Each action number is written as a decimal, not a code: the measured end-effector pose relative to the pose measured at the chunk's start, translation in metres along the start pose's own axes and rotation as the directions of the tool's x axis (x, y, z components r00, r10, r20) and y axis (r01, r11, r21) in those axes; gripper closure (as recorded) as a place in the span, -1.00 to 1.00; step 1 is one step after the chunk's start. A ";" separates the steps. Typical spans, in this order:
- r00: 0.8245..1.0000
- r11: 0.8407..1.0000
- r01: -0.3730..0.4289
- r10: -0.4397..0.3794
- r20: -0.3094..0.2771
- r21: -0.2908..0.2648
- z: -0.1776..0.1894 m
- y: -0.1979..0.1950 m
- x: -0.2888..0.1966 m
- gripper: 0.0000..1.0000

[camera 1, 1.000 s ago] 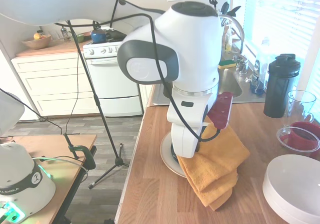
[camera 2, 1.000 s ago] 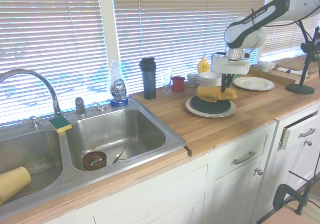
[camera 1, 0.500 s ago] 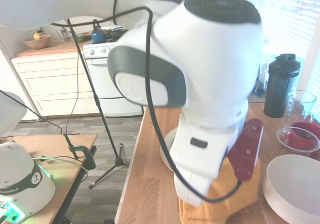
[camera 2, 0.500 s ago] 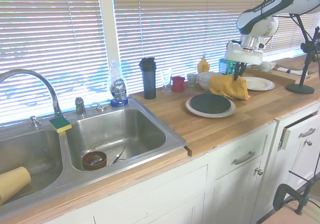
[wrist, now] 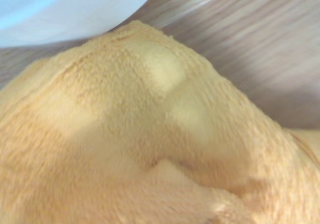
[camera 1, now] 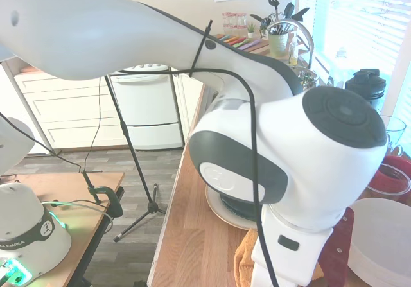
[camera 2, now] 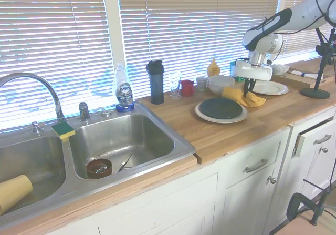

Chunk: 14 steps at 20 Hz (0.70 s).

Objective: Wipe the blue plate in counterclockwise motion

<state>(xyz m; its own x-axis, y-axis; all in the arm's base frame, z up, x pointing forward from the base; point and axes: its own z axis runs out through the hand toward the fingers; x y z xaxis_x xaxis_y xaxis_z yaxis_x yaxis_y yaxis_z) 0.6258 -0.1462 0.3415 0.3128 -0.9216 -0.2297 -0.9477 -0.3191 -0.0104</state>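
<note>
The blue plate (camera 2: 220,108), dark and glossy, lies on a larger beige plate (camera 2: 202,115) on the wooden counter. In the first exterior view only a dark sliver of the blue plate (camera 1: 232,207) shows behind the arm. My gripper (camera 2: 248,90) is off to the plate's right, low over the counter, shut on an orange towel (camera 2: 239,94) whose folds rest on the wood between the two plates. The towel (wrist: 140,134) fills the wrist view, and its edge (camera 1: 243,261) shows below the arm. The plate's surface is uncovered.
A white plate (camera 2: 268,88) lies just right of the towel, with a white bowl's rim (wrist: 75,13) close in the wrist view. Stacked white bowls (camera 2: 220,82), a yellow bottle (camera 2: 213,68), a red cup (camera 2: 187,88) and a black bottle (camera 2: 155,81) stand behind. The sink (camera 2: 121,140) is at the left.
The gripper lifted the towel off the blue plate, carried it right, and has come down so the towel now rests on the counter beside the plate.
</note>
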 end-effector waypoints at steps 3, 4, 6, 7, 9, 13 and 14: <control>1.000 1.000 0.010 -0.010 0.000 -0.001 0.002 -0.003 0.000 -1.00; 1.000 1.000 0.019 -0.019 -0.001 0.000 0.002 -0.004 0.000 -1.00; 0.999 0.999 0.035 -0.035 -0.006 0.007 0.001 -0.005 -0.001 -1.00; 0.999 0.999 0.043 -0.043 -0.011 0.013 0.000 -0.006 -0.002 -1.00; 0.999 0.999 0.048 -0.047 -0.019 0.021 -0.001 -0.007 -0.006 -1.00; 0.998 0.998 0.053 -0.052 -0.024 0.027 -0.001 -0.006 -0.010 -1.00; 0.998 0.998 0.053 -0.052 -0.024 0.027 -0.001 -0.006 -0.010 -1.00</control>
<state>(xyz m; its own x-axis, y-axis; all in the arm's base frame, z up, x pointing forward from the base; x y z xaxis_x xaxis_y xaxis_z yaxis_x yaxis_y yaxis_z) 0.6288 -0.1348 0.3445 0.3636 -0.9087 -0.2053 -0.9311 -0.3615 -0.0486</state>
